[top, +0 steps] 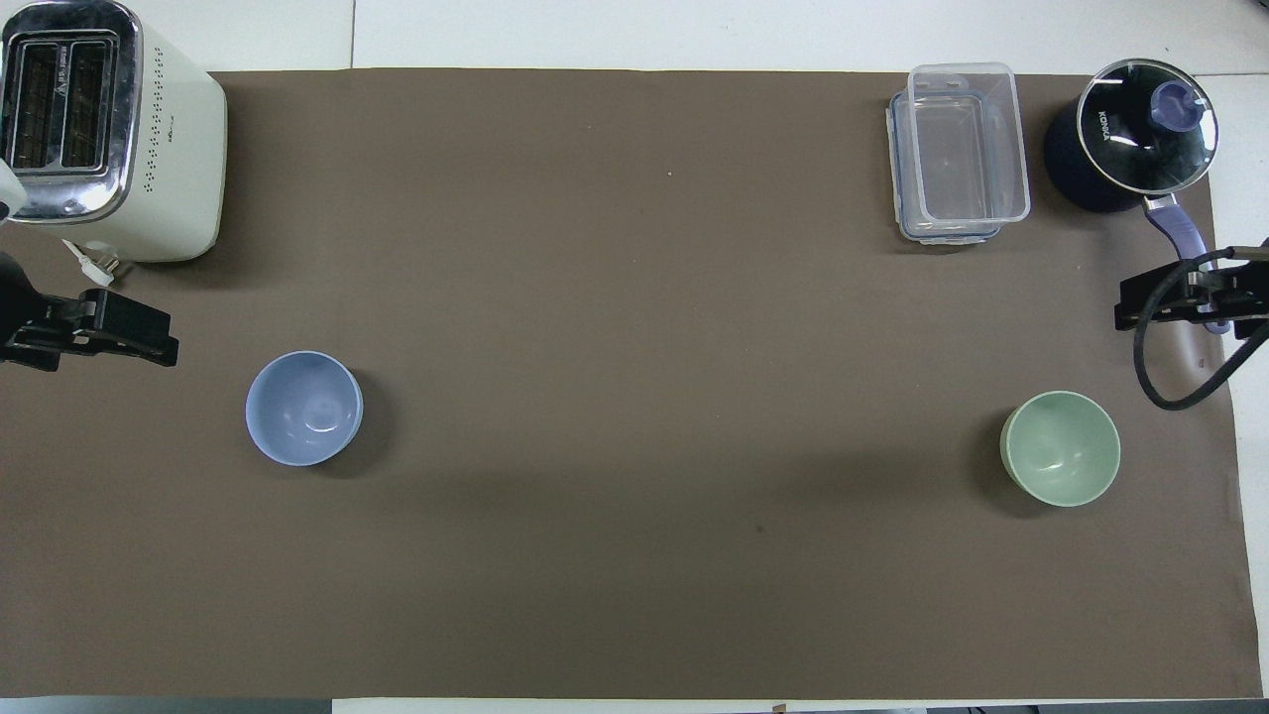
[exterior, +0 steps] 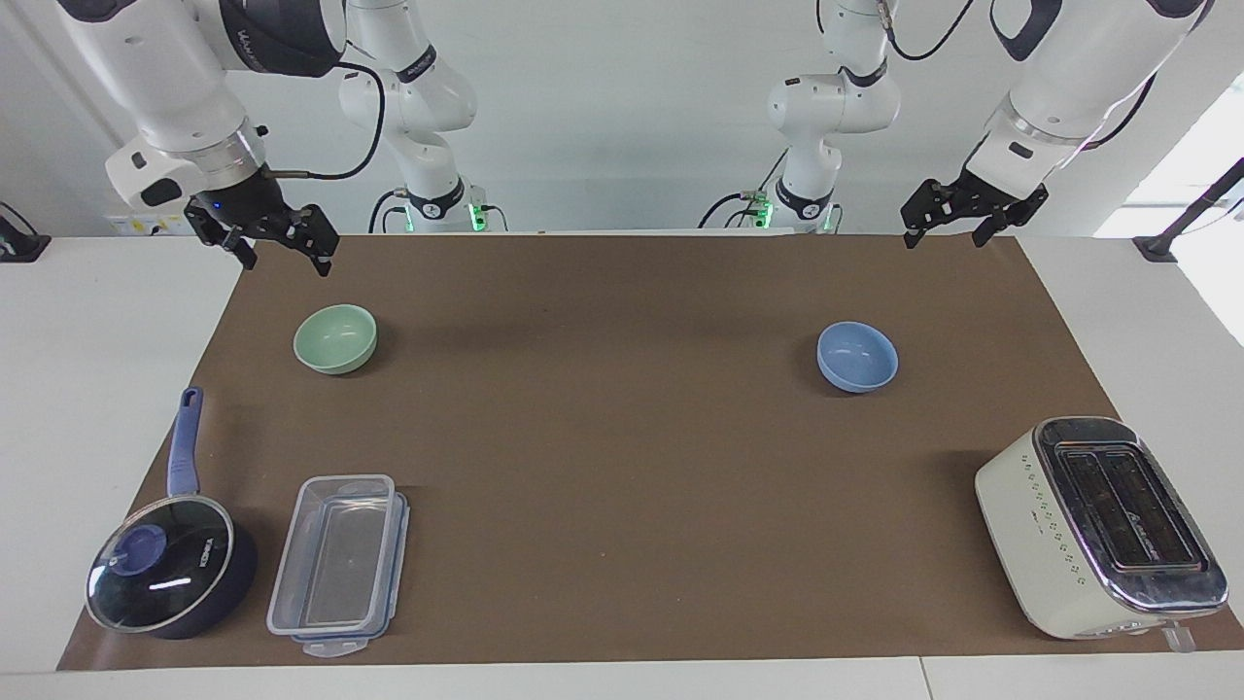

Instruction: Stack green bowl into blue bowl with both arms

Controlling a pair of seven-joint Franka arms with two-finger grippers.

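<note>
The green bowl (exterior: 335, 338) (top: 1061, 448) stands upright and empty on the brown mat (exterior: 622, 467) toward the right arm's end. The blue bowl (exterior: 857, 357) (top: 303, 408) stands upright and empty toward the left arm's end, well apart from the green one. My right gripper (exterior: 284, 262) is open and empty, raised over the mat's edge near the green bowl. My left gripper (exterior: 945, 238) is open and empty, raised over the mat at its own end, not over the blue bowl. Neither gripper touches a bowl.
A cream toaster (exterior: 1098, 525) (top: 99, 129) stands farther from the robots than the blue bowl. A dark blue saucepan with a glass lid (exterior: 170, 574) (top: 1140, 134) and a clear plastic container (exterior: 340, 559) (top: 957, 154) stand farther out than the green bowl.
</note>
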